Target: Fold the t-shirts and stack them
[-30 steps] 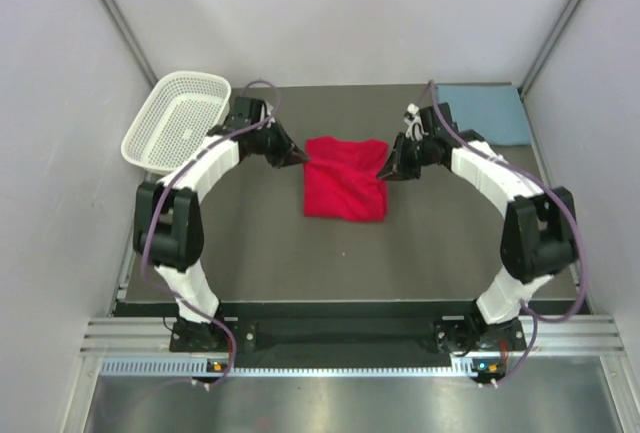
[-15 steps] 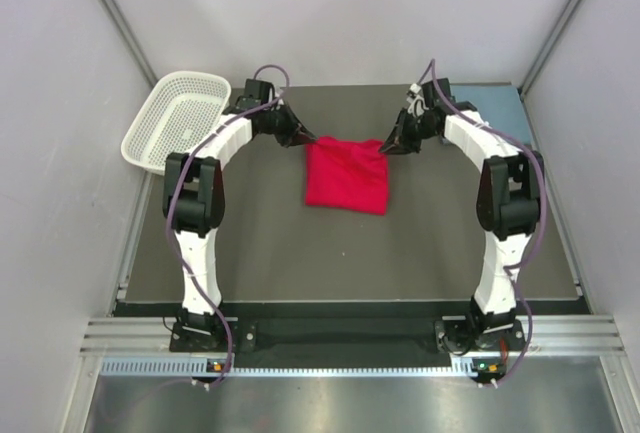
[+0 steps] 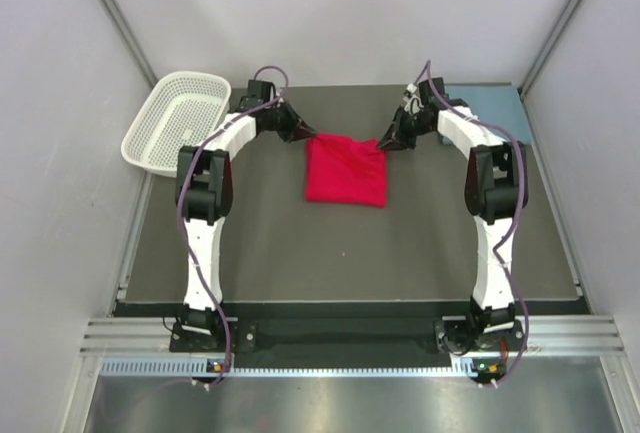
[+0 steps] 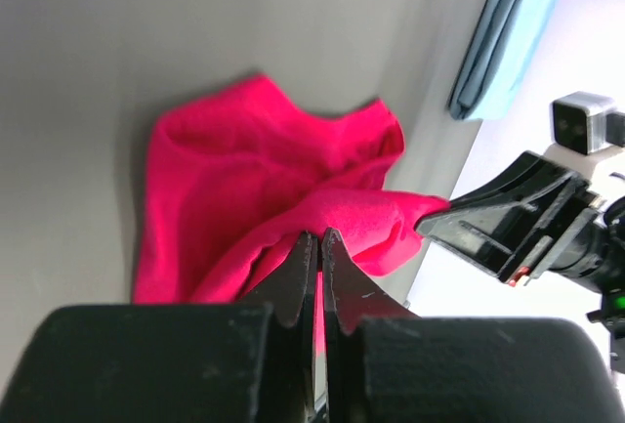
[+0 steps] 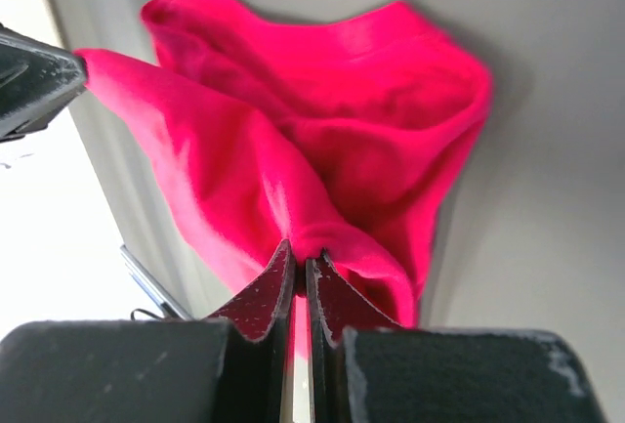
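**Top external view.** The white mesh basket [image 3: 143,118] sits at the upper left corner of the desk [image 3: 330,253], partly overhanging the desk's left edge. Its mesh floor is mostly visible. The red t-shirt [image 3: 345,170] lies as a roughly square bundle in the upper centre of the frame. The blue-grey t-shirt [image 3: 490,113] lies folded flat at the upper right corner, against the far edge. Open desk surface extends below the red t-shirt to the near edge and on both of its sides.

The left arm rises from its base at lower left and bends inward. The left claw [image 3: 305,135] meets the upper left corner of the red t-shirt. The right arm mirrors this pose. The right claw [image 3: 385,141] meets the upper right corner.

**Left wrist view.** The left claw [image 4: 319,242] is clamped on a fold of the red t-shirt [image 4: 244,169], fingers pressed together. The held edge stretches right to the right claw [image 4: 439,218]. The remaining cloth rests bunched on the desk [image 4: 146,32]. The blue-grey t-shirt [image 4: 508,37] appears at upper right.

**Right wrist view.** The right claw [image 5: 300,257] is clamped on the red t-shirt [image 5: 342,130], fingers together on a pinched ridge of cloth. The edge runs to the left claw [image 5: 68,76] at the upper left of the frame. Bare desk [image 5: 547,198] lies to the right.
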### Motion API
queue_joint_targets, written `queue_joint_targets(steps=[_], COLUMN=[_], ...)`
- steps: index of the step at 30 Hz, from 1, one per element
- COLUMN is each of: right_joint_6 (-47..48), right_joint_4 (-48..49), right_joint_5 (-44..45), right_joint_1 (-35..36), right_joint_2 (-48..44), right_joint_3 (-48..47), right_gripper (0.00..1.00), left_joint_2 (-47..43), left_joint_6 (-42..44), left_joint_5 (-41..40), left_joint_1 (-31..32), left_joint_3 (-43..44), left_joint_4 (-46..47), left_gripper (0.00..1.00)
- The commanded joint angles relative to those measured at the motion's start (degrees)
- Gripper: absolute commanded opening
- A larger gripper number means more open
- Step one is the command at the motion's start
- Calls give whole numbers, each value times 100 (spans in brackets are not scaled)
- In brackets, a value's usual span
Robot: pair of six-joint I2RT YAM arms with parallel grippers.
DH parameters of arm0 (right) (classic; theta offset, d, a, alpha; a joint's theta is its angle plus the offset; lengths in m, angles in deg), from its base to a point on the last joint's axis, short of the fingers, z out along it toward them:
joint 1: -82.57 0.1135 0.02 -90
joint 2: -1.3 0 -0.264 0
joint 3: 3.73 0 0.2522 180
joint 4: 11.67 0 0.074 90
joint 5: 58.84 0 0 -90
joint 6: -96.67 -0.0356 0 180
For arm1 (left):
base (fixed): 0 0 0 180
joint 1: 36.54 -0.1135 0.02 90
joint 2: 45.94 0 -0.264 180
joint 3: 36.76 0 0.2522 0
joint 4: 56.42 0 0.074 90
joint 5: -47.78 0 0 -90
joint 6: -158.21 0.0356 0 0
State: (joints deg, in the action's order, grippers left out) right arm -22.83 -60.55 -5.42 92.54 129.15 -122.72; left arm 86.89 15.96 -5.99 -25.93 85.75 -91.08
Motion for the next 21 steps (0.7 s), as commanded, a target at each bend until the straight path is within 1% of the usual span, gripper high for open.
queue_joint_targets(steps=[1, 5, 6, 7, 8, 9, 10, 12, 13, 14, 15, 16, 17, 20, 21], right_joint_6=[-109, -232, -267, -337, -364, -373, -407, -425, -417, -408, -382, -294, -233, 84, 154], right_joint_4=[259, 505, 532, 532, 523, 471, 479, 374, 339, 330, 321, 260, 207, -205, -267], right_joint_5=[-113, -104, -104, -130, -113, -87, -78, -104, -121, -139, -139, -148, -157, -43, 10], right_joint_1=[-180, -312, -356, -417, -461, -488, -532, -584, -611, -611, -611, -620, -620, -620, -602], right_joint_2=[222, 556, 626, 810, 890, 960, 1057, 1119, 1102, 1075, 1023, 935, 900, 680, 575], right_joint_3=[-384, -595, -778, -910, -1068, -1357, -1482, -1824, -1895, -1948, -1957, -1957, -1966, -1975, -1836], right_gripper=[0, 3, 4, 8, 8, 8, 9, 15, 21, 23, 29, 43, 47, 46, 45], left_joint_2=[260, 515, 541, 585, 673, 700, 726, 753, 744, 639, 560, 481, 315, -89, -222], left_joint_6=[-128, -154, -171, -189, -198, -181, -146, -58, -5, 48, 196, 285, 355, 672, 768], left_joint_5=[104, -19, -45, -54, -54, -63, -89, -55, -37, -19, -45, -80, -159, -283, -353], left_joint_1=[-103, -147, -156, -191, -200, -209, -209, -217, -209, -209, -209, -217, -217, -217, -209], left_joint_3=[532, 639, 656, 682, 726, 840, 902, 1112, 1166, 1183, 1175, 1175, 1175, 1061, 852], left_joint_4=[377, 438, 447, 491, 482, 465, 447, 342, 324, 289, 202, 105, 17, -317, -344], left_gripper=[0, 1, 1, 2, 3, 4, 10, 15, 19, 23, 26, 27, 28, 31, 32])
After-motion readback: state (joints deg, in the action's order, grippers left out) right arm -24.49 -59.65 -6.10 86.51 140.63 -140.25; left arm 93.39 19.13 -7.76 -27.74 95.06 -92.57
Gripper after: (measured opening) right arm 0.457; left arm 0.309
